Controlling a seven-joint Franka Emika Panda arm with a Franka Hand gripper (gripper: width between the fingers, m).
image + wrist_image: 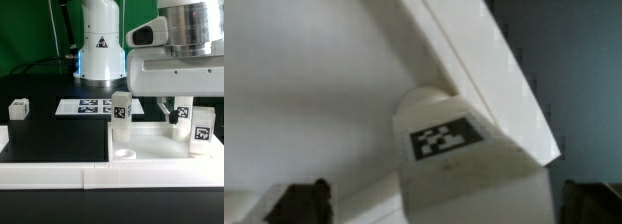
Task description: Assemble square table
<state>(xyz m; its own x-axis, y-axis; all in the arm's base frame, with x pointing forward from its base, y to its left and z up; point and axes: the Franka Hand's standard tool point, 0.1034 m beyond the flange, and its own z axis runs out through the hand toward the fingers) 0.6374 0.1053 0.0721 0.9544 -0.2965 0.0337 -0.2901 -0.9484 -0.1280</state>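
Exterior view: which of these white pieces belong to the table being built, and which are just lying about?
Job, from the exterior view's left: lone leg; second leg; third leg; fourth leg; square tabletop.
Lying about: marker board; long white border rail.

Pincer (pixel 446 205) jaws wide apart, tagged white leg (pixel 446 142) btwn them, right beside white rail (pixel 473 60).

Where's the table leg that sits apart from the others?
The short white tagged plastic leg sits at the exterior view's far left, left of the marker board.
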